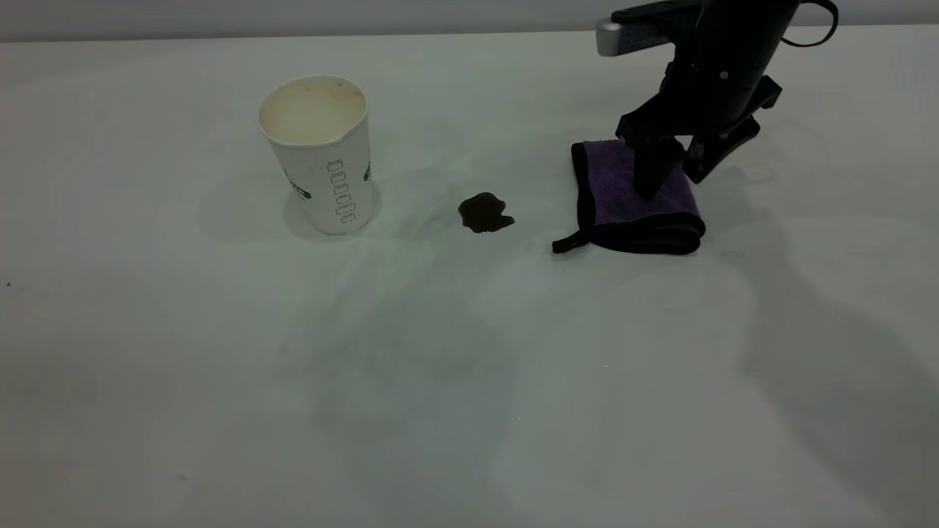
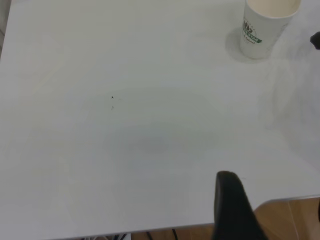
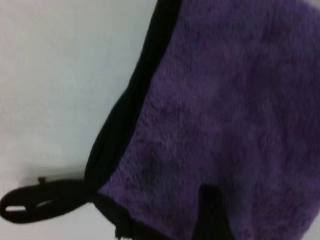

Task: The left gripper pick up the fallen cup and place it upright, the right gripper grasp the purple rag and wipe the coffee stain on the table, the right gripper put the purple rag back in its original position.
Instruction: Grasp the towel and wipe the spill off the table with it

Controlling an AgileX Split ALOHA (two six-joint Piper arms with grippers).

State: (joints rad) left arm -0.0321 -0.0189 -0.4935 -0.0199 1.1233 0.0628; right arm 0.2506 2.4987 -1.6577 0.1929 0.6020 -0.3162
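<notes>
Right end effector (image 1: 671,172) sits at upper right of the exterior frame, down over the rag (image 1: 634,202). Jaws apart: one finger pressed into the rag's top, the other hanging off its right edge, nothing clamped yet.

Rag lies folded on the table (image 1: 469,381), black loop tail (image 1: 568,243) toward the stain (image 1: 484,213), which is just left of it, near but not touching. Cup (image 1: 319,154) is upright at left centre, well clear of the stain, so I'd call step one done.

Left end effector (image 2: 235,210): one dark finger visible low in its wrist view, far from the cup; it's open.

Step in hand, I reckon: grasp the rag.
- Go low enough to catch all folded layers.
- Close firmly, then lift a little.
- Sweep left across the stain, pressing flat.
- Stop before the cup.
</notes>
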